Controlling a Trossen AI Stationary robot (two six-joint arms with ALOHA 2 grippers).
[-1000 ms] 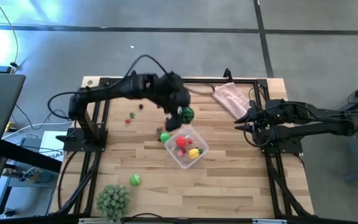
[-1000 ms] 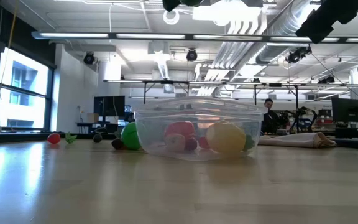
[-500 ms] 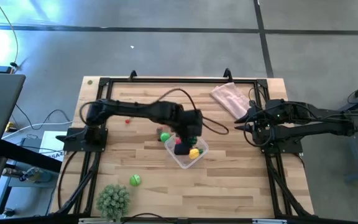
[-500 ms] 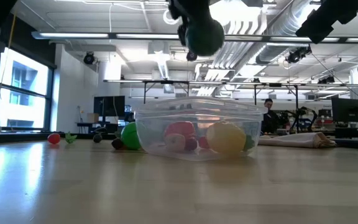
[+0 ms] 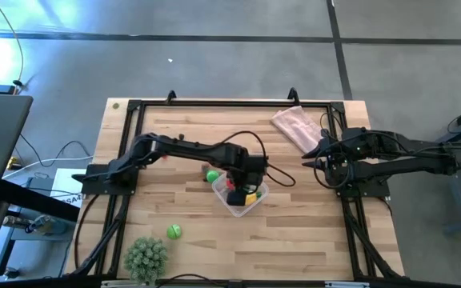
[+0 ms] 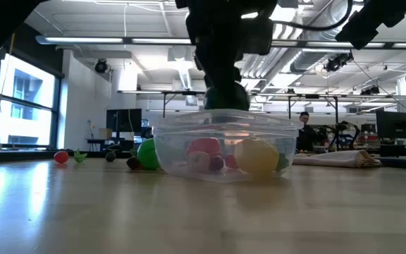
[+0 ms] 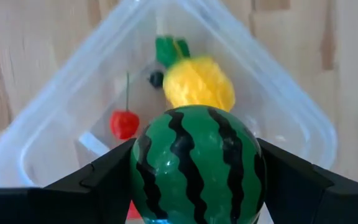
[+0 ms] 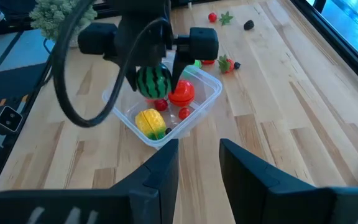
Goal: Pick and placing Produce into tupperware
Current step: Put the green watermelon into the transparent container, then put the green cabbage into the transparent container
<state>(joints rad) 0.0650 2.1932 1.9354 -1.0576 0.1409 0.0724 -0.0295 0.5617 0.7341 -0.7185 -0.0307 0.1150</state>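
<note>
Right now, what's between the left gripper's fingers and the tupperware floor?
The toy watermelon, held in the left gripper above the tupperware; the left wrist view shows it.

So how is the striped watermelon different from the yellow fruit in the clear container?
The watermelon is dark-striped green and smooth; the yellow fruit is yellow with a bumpy skin and a green top. The watermelon looks the bigger of the two. It is gripped in the left pincer, just above the tupperware, while the yellow fruit already lies inside. Both are small toy produce, far smaller than the tupperware.
</note>
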